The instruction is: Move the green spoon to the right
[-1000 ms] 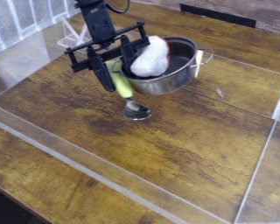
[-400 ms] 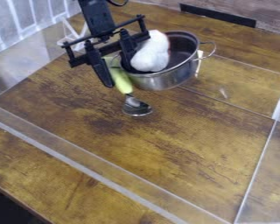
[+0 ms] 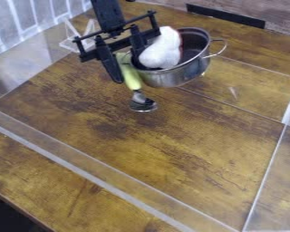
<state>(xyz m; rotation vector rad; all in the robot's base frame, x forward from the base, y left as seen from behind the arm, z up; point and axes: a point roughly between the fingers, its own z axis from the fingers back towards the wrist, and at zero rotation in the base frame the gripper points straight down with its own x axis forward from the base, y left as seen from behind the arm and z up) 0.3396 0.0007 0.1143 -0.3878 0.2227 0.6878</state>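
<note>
The green spoon point(image 3: 133, 84) stands tilted, its yellow-green handle rising into my gripper point(image 3: 120, 71) and its shiny silver head point(image 3: 142, 104) low on the wooden table. My gripper is shut on the upper part of the handle, which its dark fingers partly hide. The spoon is just left of and in front of the steel bowl.
A round steel bowl point(image 3: 194, 69) with a white lumpy object point(image 3: 161, 49) in it sits directly right of the gripper. A clear plastic wall point(image 3: 111, 186) runs along the front and right sides of the table. A clear plastic rack point(image 3: 21, 23) stands at the back left.
The gripper has shifted a little up and to the right with the spoon in it. The spoon head moved with it, farther back on the table.
</note>
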